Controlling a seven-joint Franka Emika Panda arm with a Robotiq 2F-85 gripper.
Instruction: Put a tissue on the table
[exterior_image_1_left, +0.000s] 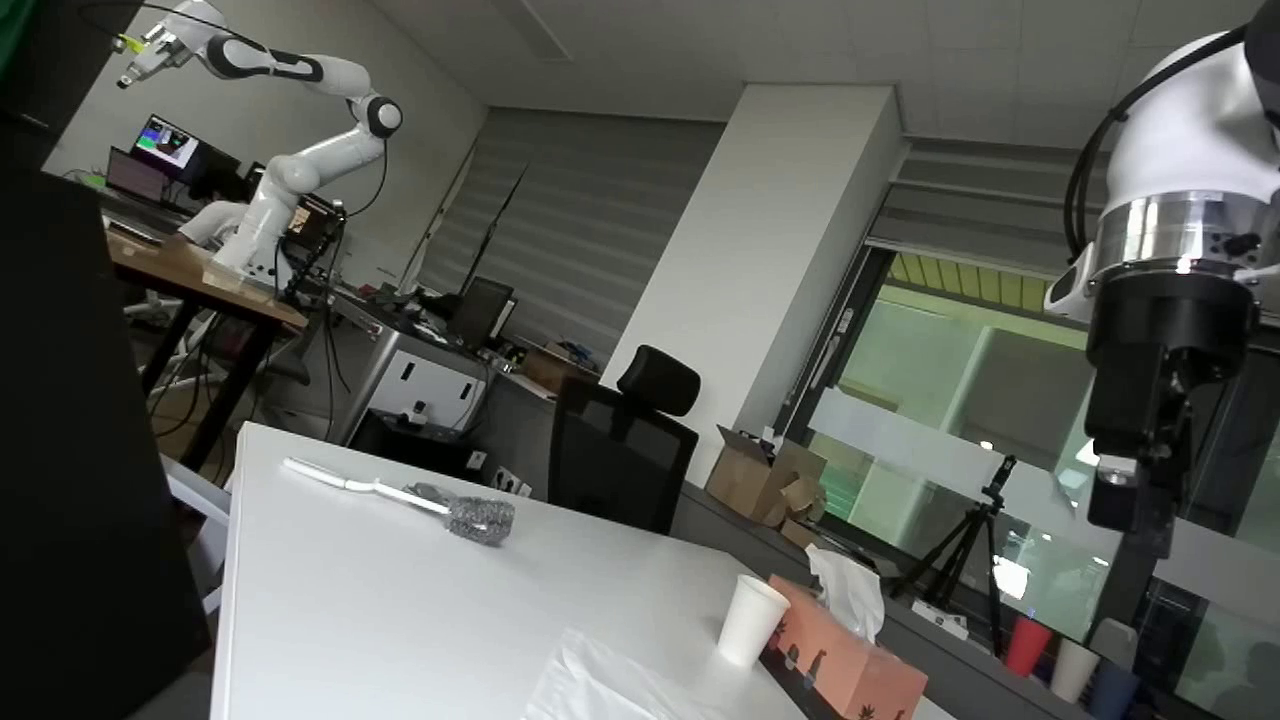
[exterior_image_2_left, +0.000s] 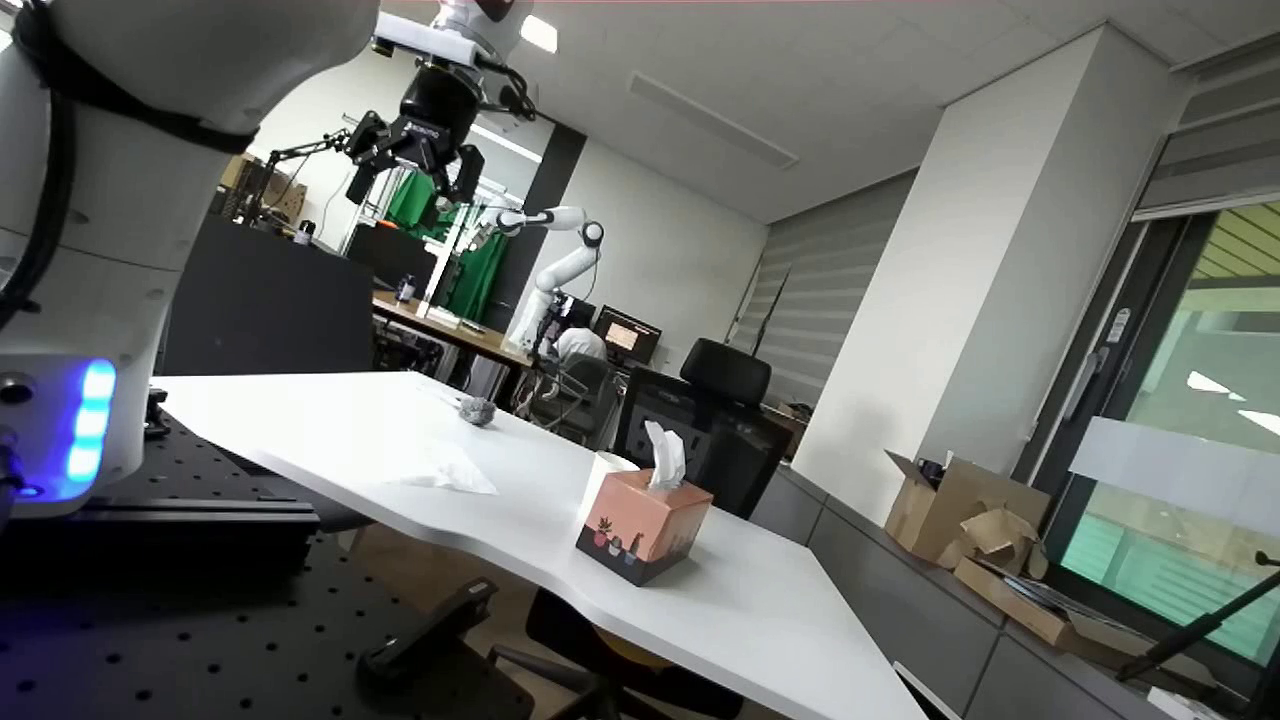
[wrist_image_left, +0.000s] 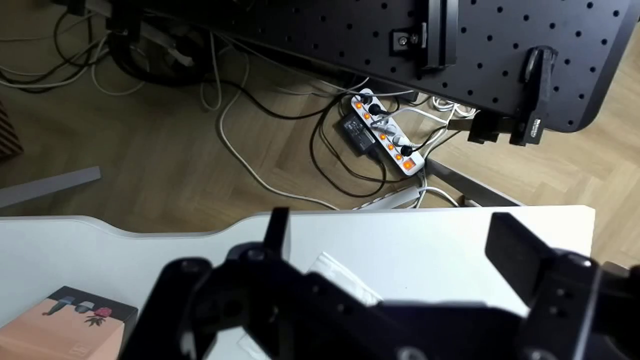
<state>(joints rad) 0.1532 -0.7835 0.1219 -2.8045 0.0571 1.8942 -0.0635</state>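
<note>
A white tissue (exterior_image_1_left: 610, 685) lies spread on the white table (exterior_image_1_left: 400, 620); it also shows in an exterior view (exterior_image_2_left: 455, 472) and, partly hidden by my fingers, in the wrist view (wrist_image_left: 345, 277). The orange tissue box (exterior_image_1_left: 845, 665) stands on the table with another tissue (exterior_image_1_left: 850, 590) sticking up from its top. The box also shows in an exterior view (exterior_image_2_left: 645, 520) and at the lower left of the wrist view (wrist_image_left: 65, 330). My gripper (exterior_image_2_left: 412, 185) is open and empty, high above the table. Its fingers are wide apart in the wrist view (wrist_image_left: 390, 217).
A white paper cup (exterior_image_1_left: 750, 620) stands beside the tissue box. A grey-headed brush with a white handle (exterior_image_1_left: 400, 495) lies near the table's far edge. A black chair (exterior_image_1_left: 620, 440) stands behind the table. A black perforated robot base (wrist_image_left: 500, 60) and floor cables border the table.
</note>
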